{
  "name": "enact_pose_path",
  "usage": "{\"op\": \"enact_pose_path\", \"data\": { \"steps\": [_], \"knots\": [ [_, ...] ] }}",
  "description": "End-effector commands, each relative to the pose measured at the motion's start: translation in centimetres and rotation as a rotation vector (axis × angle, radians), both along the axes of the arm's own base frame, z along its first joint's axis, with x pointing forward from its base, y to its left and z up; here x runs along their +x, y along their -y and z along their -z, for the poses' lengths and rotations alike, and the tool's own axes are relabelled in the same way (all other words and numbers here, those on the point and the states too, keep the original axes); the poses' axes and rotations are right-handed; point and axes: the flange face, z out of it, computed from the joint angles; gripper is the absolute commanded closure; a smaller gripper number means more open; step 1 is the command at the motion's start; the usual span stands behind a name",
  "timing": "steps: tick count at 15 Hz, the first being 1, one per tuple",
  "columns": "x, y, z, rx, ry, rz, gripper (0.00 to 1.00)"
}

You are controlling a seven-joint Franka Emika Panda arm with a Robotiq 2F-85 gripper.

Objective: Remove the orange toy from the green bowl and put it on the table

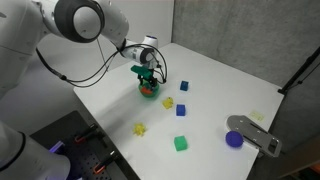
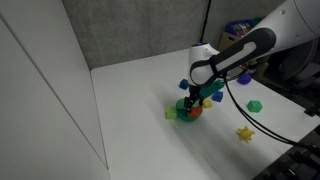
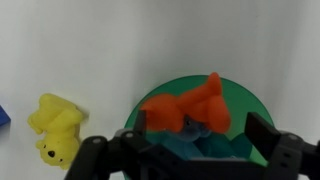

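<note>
Orange-red blocky toy (image 1: 150, 89) is spotted in an exterior view, sitting inside the small round bright-green bowl (image 1: 141, 92) on the large white matte table (image 1: 215, 70). The black two-finger gripper (image 1: 147, 76) is hung directly over the bowl, right down at it. A blue cube (image 1: 183, 87) and a pale yellow toy (image 1: 168, 102) are noted near the bowl, neither touching it.

In an exterior view, the gripper (image 2: 190, 103) is found above the bowl (image 2: 180, 114), with the toy (image 2: 195, 111) seen low at the bowl. Whether the jaws are spread cannot be told here.

In the wrist view it is settled. The fingers (image 3: 272, 145) are held wide apart with nothing pinched, and the toy (image 3: 190, 105) is framed between them, resting in the bowl (image 3: 252, 108). Another pale yellow toy (image 3: 55, 125) is seen on the table just outside the bowl.

The grasp is judged to be the step in hand. Next, the jaws must be lowered astride the toy and closed. The toy must then be lifted clear of the rim and set on bare table away from the bowl. No brand, label or writing can be read.
</note>
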Motion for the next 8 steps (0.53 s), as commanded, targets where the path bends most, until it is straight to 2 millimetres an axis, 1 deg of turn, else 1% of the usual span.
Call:
{"op": "enact_pose_path", "data": {
  "steps": [1, 7, 8],
  "knots": [
    [1.11, -0.14, 0.66, -0.027, 0.017, 0.001, 0.0],
    [1.3, 0.13, 1.22, -0.053, 0.013, -0.006, 0.0],
    [1.26, 0.16, 1.2, -0.058, 0.013, -0.011, 0.04]
  ]
}}
